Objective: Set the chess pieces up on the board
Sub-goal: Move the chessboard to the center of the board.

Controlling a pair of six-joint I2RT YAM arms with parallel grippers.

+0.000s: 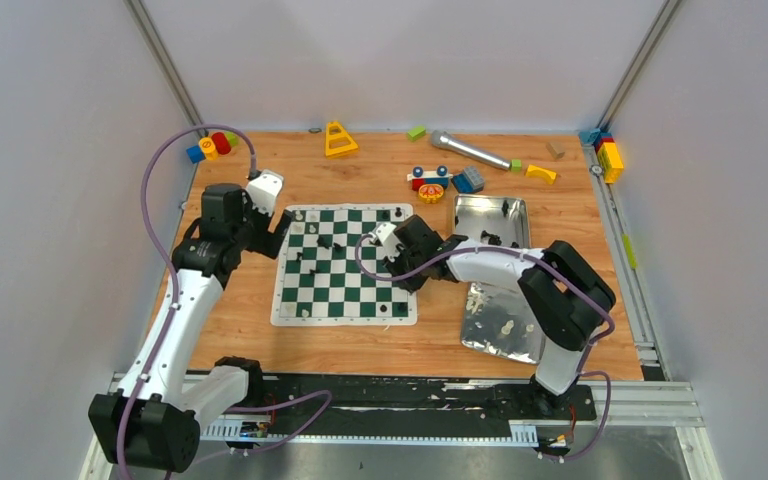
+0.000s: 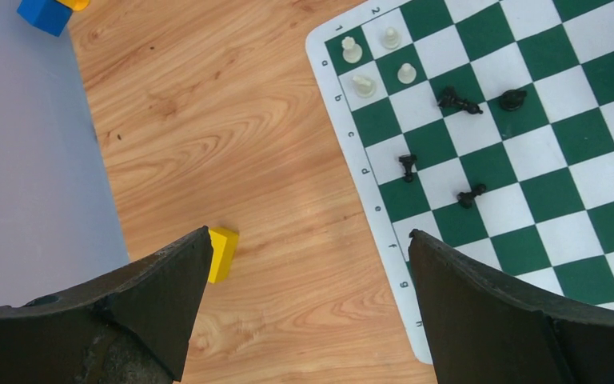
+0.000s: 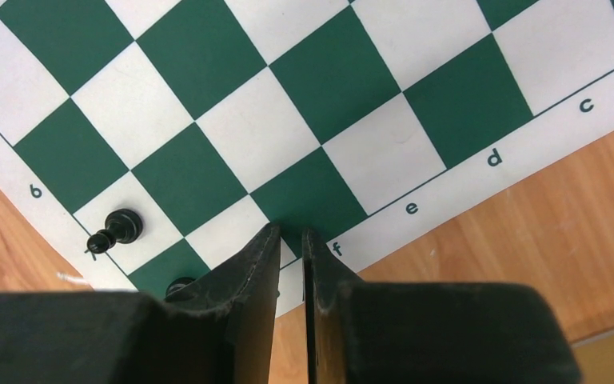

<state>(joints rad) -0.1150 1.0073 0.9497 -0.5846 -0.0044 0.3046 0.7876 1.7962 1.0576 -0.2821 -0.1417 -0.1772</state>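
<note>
The green-and-white board [image 1: 345, 318] lies mid-table between the arms. In the left wrist view, several cream pieces [image 2: 363, 84] stand in its corner squares and several black pieces [image 2: 470, 194] are scattered nearby, several on their sides [image 2: 457, 101]. My left gripper [image 2: 309, 234] hangs open over bare wood beside the board's lettered edge, holding nothing. My right gripper [image 3: 292, 232] is down at the border near letter f. Its jaws are almost together and nothing shows in the thin slit. A black pawn [image 3: 116, 230] stands close by. Another black piece [image 3: 177, 284] is half hidden behind one finger.
Two silver tins sit right of the board, the far one [image 1: 490, 215] holding black pieces, the near one [image 1: 505, 320] cream pieces. Toy blocks and a microphone [image 1: 470, 150] line the back. A yellow block [image 2: 222, 254] lies by my left finger and a blue one [image 2: 44, 14] lies farther off.
</note>
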